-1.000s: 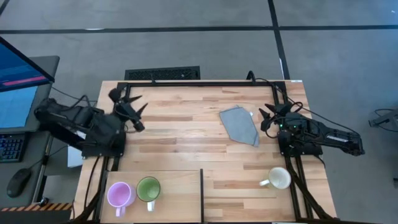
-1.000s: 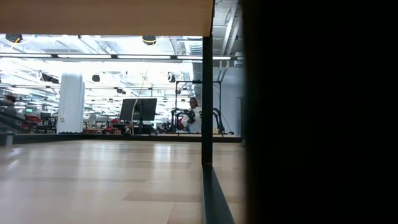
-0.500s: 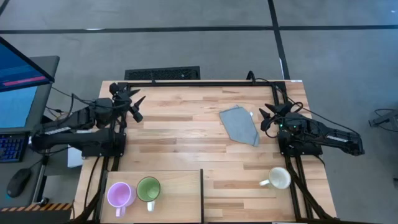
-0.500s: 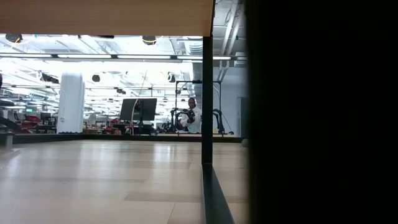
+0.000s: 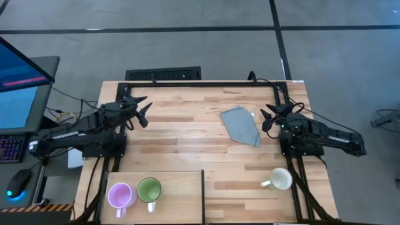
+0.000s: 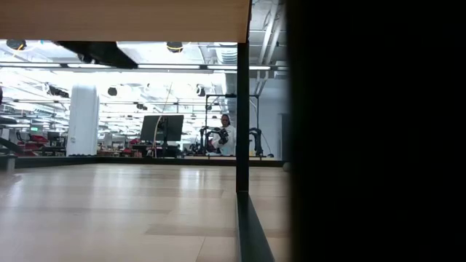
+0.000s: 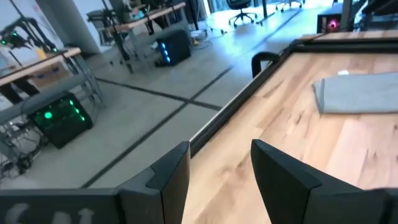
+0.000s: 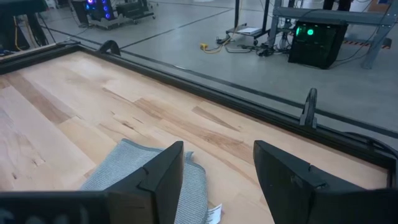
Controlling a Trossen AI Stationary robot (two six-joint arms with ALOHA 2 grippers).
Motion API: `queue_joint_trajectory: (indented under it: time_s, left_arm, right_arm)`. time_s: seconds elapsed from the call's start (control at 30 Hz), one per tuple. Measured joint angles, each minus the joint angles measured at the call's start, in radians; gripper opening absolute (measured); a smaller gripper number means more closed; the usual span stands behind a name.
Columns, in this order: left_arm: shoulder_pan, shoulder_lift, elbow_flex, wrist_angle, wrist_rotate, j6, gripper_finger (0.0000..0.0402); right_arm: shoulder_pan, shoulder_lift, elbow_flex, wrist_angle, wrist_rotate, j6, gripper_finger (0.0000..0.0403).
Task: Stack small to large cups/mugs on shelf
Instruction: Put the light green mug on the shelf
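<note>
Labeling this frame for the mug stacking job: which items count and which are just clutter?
Job items:
light purple handled mug
green handled mug
cream-white handled mug
pale flat wooden shelf board

Lying about:
grey folded cloth

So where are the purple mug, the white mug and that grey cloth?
Purple mug (image 5: 119, 195): high view, on its pink inside.
White mug (image 5: 281, 179): high view, on its open top.
Grey cloth (image 5: 241, 125): high view, on its middle.

The striped plank tabletop is pale, matt wood with visible grain; the rectangular light-wood shelf board looks smoother. The folded grey cloth appears soft and ribbed. The purple, green and cream mugs look glossy.
</note>
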Motion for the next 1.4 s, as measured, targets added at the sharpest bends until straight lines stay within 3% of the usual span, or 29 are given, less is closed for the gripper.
queue_joint_trajectory:
  time_s: [0.2, 0.4, 0.63, 0.97, 1.2, 1.4]
  left_arm:
    - [0.000, 0.000, -0.112, 0.189, -0.003, 0.042, 0.0163]
    - [0.000, 0.000, -0.157, 0.241, -0.008, 0.046, 0.0163]
    - [0.000, 0.000, -0.164, 0.229, -0.008, 0.023, 0.0163]
    - [0.000, 0.001, -0.164, 0.216, -0.008, 0.034, 0.0163]
    - [0.000, 0.001, -0.164, 0.149, -0.009, 0.034, 0.0163]
    - [0.000, 0.001, -0.164, 0.105, -0.010, 0.015, 0.0163]
  right_arm:
    - [0.000, 0.000, 0.000, 0.000, 0.000, 0.001, 0.0216]
    - [0.000, 0.000, 0.000, 0.037, -0.007, 0.033, 0.0216]
    - [0.001, 0.015, 0.076, 0.065, -0.157, 0.061, 0.0216]
    - [0.003, 0.199, 0.366, -0.102, -0.260, 0.208, 0.0216]
    - [0.003, 0.436, 0.644, -0.379, -0.274, 0.285, 0.0216]
    - [0.003, 0.622, 0.850, -0.624, -0.398, 0.430, 0.0216]
